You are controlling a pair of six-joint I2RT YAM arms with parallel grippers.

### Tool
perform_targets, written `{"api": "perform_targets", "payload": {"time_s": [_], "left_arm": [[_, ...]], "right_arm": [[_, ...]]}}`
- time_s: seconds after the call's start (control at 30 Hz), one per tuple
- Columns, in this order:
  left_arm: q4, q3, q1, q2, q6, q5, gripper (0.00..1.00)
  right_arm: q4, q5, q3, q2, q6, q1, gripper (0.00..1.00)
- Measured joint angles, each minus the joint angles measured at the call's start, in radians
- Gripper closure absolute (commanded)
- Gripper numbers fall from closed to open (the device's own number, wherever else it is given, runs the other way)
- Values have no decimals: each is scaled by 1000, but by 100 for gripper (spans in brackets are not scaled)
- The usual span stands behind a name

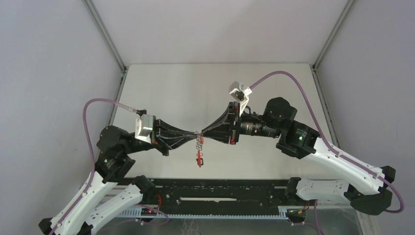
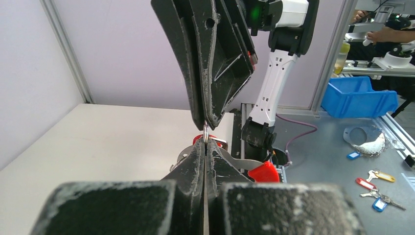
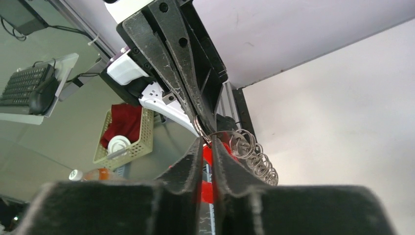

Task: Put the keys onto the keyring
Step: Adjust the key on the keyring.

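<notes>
My two grippers meet tip to tip above the middle of the table. The left gripper (image 1: 195,134) and the right gripper (image 1: 203,133) are both shut on the thin metal keyring (image 1: 199,133). In the left wrist view the keyring (image 2: 206,131) stands edge-on between my left gripper (image 2: 206,142) and the right fingers (image 2: 215,73) above it. The red strap (image 1: 199,157) hangs below the tips. A silvery chain hangs just under the ring. In the right wrist view my right gripper (image 3: 207,143) pinches the ring (image 3: 197,127), with the silvery chain (image 3: 255,156) beside it.
A black rail (image 1: 220,192) runs along the near table edge between the arm bases. Grey walls and metal posts (image 1: 105,34) enclose the table. Beyond the table stand a blue bin (image 2: 359,95), spare tagged keys (image 2: 379,188) and a yellow basket (image 3: 125,139).
</notes>
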Motion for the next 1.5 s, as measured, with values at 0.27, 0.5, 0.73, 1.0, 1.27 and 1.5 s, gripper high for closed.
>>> {"api": "perform_targets", "payload": {"time_s": [0.27, 0.5, 0.73, 1.0, 1.27, 1.5], "left_arm": [[0, 0, 2, -3, 6, -1, 100], [-1, 0, 2, -3, 6, -8, 100], [0, 0, 2, -3, 6, -8, 100], [1, 0, 2, -3, 6, 0, 100], [5, 0, 2, -1, 5, 19, 100], [6, 0, 2, 5, 5, 44, 100]], "right_arm": [[6, -48, 0, 0, 3, 0, 100], [15, -55, -34, -16, 12, 0, 100], [13, -56, -48, -18, 24, -1, 100], [6, -83, -48, -11, 45, -25, 64], [-20, -91, -29, -24, -45, -52, 46], [48, -133, -15, -18, -118, -46, 50]]}}
